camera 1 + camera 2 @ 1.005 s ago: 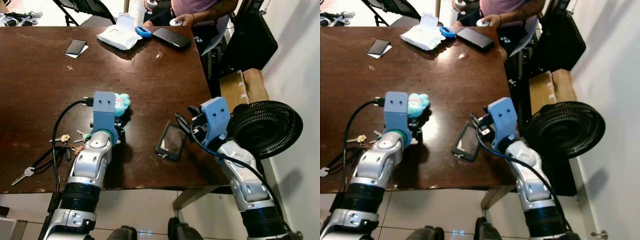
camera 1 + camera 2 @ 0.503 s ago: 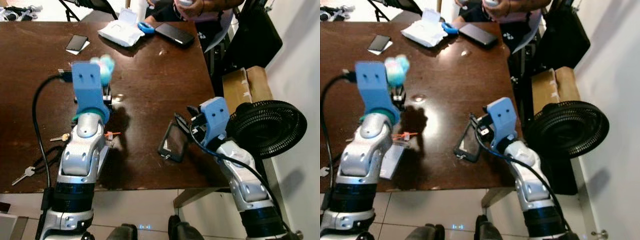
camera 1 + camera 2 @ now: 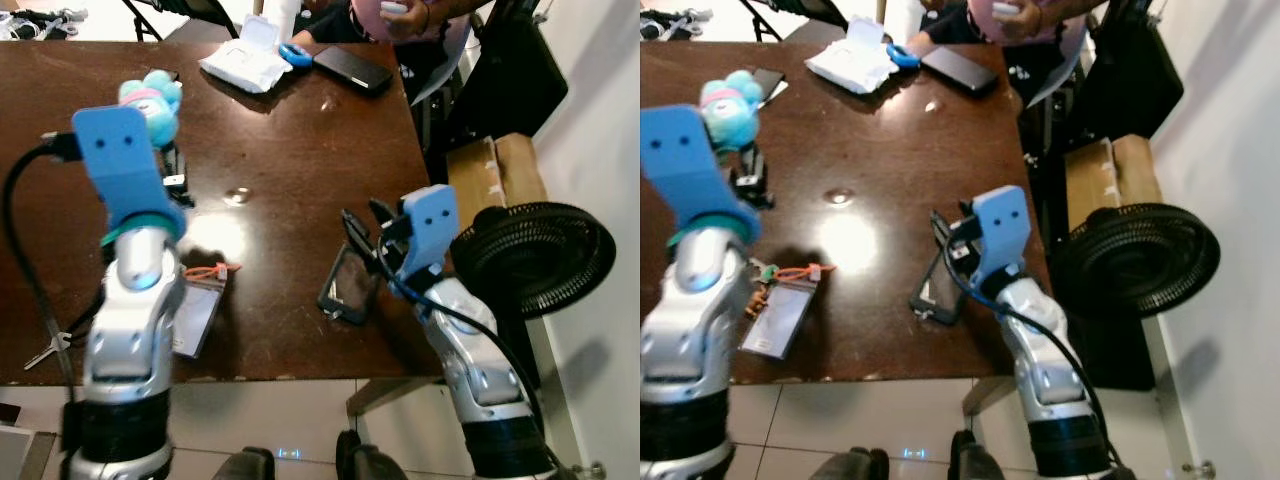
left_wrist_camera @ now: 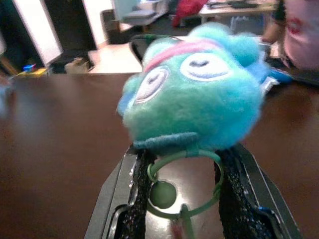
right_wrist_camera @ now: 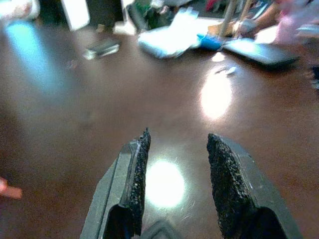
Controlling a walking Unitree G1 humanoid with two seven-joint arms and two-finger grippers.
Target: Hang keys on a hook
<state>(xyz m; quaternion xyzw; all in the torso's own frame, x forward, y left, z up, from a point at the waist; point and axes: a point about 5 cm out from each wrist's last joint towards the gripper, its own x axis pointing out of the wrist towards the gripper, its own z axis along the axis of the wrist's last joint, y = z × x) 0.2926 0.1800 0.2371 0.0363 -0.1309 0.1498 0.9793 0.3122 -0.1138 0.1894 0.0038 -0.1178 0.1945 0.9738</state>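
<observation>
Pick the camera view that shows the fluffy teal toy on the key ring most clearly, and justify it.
Left wrist view: the plush toy sits close up between the left gripper fingers, face and green ring visible. Both eye views show it small, partly behind the blue wrist housing.

No text, label, brand or number is legible in any view.

Left gripper (image 4: 182,199) raised, jaws clamped; right gripper (image 5: 174,186) low, jaws apart.
</observation>
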